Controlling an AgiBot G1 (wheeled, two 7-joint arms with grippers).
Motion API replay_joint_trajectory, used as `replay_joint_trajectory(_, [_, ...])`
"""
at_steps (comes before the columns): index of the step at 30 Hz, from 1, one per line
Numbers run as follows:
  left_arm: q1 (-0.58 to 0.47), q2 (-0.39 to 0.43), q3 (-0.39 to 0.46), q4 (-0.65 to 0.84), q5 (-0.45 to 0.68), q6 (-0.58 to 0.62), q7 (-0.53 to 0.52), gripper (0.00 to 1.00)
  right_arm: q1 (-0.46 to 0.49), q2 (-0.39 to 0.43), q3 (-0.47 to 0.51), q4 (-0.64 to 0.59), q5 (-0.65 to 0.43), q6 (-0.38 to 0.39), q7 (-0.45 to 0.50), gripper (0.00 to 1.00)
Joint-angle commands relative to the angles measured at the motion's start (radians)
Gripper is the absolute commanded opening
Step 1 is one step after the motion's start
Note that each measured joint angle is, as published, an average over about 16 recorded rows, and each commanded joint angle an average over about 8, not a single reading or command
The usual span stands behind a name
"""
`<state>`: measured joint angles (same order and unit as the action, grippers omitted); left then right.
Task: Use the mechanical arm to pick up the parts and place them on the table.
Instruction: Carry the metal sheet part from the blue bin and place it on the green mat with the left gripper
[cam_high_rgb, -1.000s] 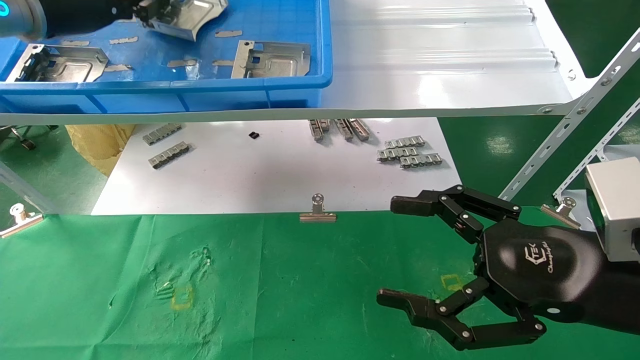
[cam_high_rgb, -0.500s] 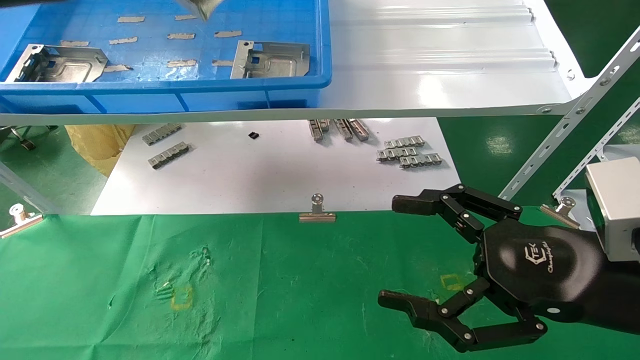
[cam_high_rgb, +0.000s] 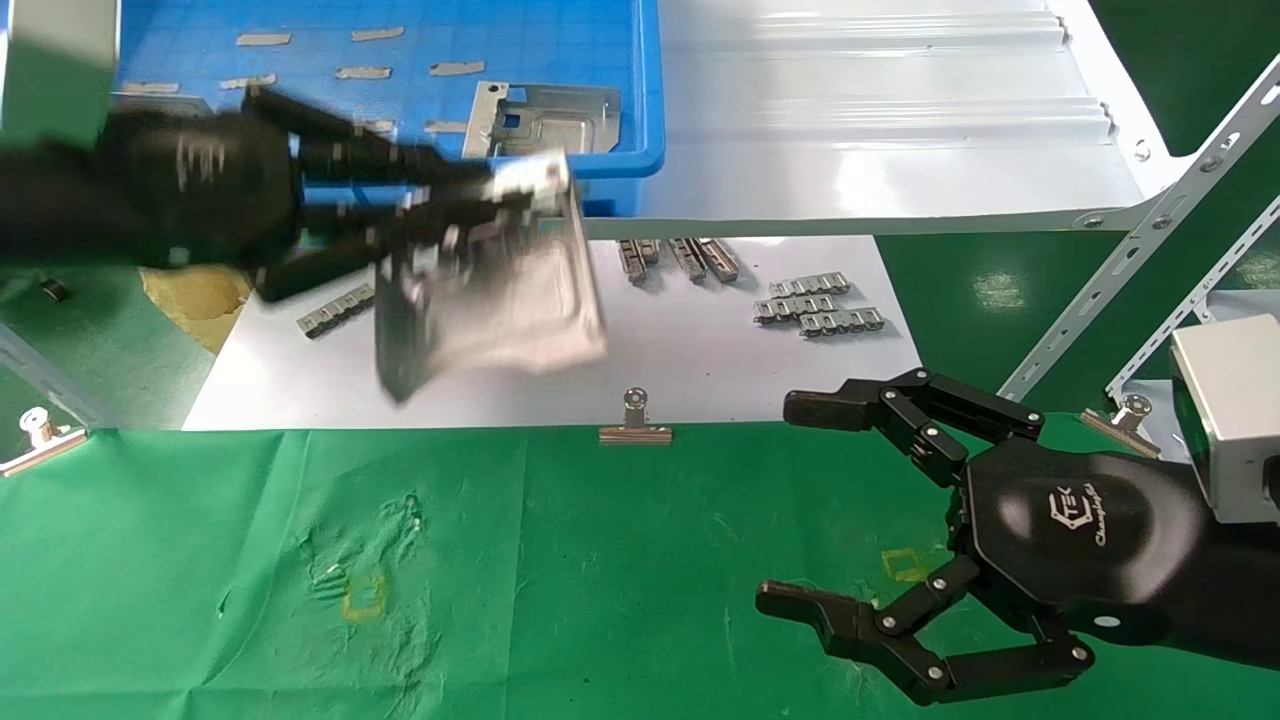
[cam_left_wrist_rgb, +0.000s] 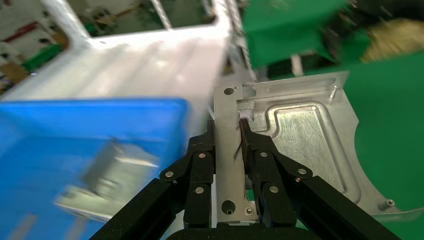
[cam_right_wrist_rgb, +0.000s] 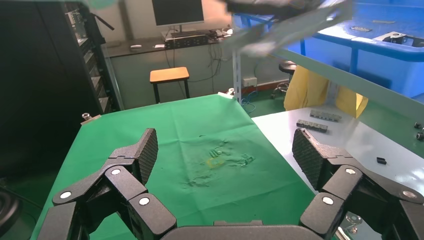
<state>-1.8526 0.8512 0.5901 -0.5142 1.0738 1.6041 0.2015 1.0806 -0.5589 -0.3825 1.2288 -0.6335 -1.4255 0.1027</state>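
1. Our left hand (cam_high_rgb: 440, 215) has come out of the blue bin (cam_high_rgb: 610, 150) since a second ago, when it was up inside the bin lifting a part; it now sits in front of the bin's near wall, over the white sheet (cam_high_rgb: 560, 370).
2. It is clamped on the part (cam_high_rgb: 500, 300): in the left wrist view the black fingers (cam_left_wrist_rgb: 202, 165) pinch the plate's (cam_left_wrist_rgb: 300, 145) edge from both sides, and the plate hangs tilted below them, clear of everything.
3. That means the pick is done and the carry is under way. We judge the next move is to bring the plate forward and down to the green surface (cam_high_rgb: 600, 560), probably near a yellow square (cam_high_rgb: 363, 595).
4. Another part (cam_high_rgb: 545, 118) lies in the bin, so more trips remain.
5. Our right hand (cam_high_rgb: 800, 505) rests spread wide and empty over the green surface at the right, unchanged from a second ago.
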Motion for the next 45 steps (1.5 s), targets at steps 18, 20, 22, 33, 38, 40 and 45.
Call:
replay_joint_trajectory(18, [0.137, -0.044, 0.283, 0.003, 0.115, -0.026, 0.478, 0.00, 0.000, 0.000, 0.000, 0.000, 0.000, 0.000, 0.000, 1.00])
replay_joint_trajectory(20, [0.133, -0.043, 0.298, 0.034, 0.125, -0.031, 0.502, 0.00, 0.000, 0.000, 0.000, 0.000, 0.000, 0.000, 0.000, 1.00])
replay_joint_trajectory(22, [0.131, -0.040, 0.306, 0.071, 0.128, -0.036, 0.515, 0.00, 0.000, 0.000, 0.000, 0.000, 0.000, 0.000, 0.000, 1.00])
replay_joint_trajectory(33, [0.147, -0.014, 0.335, 0.212, 0.135, -0.073, 0.567, 1.00, 0.000, 0.000, 0.000, 0.000, 0.000, 0.000, 0.000, 1.00])
replay_joint_trajectory(38, [0.151, 0.003, 0.337, 0.253, 0.136, -0.079, 0.584, 1.00, 0.000, 0.000, 0.000, 0.000, 0.000, 0.000, 0.000, 1.00])
replay_joint_trajectory(40, [0.149, 0.008, 0.336, 0.266, 0.131, -0.063, 0.582, 1.00, 0.000, 0.000, 0.000, 0.000, 0.000, 0.000, 0.000, 1.00])
replay_joint_trajectory(45, [0.146, 0.012, 0.322, 0.291, 0.082, -0.021, 0.522, 1.00, 0.000, 0.000, 0.000, 0.000, 0.000, 0.000, 0.000, 1.00])
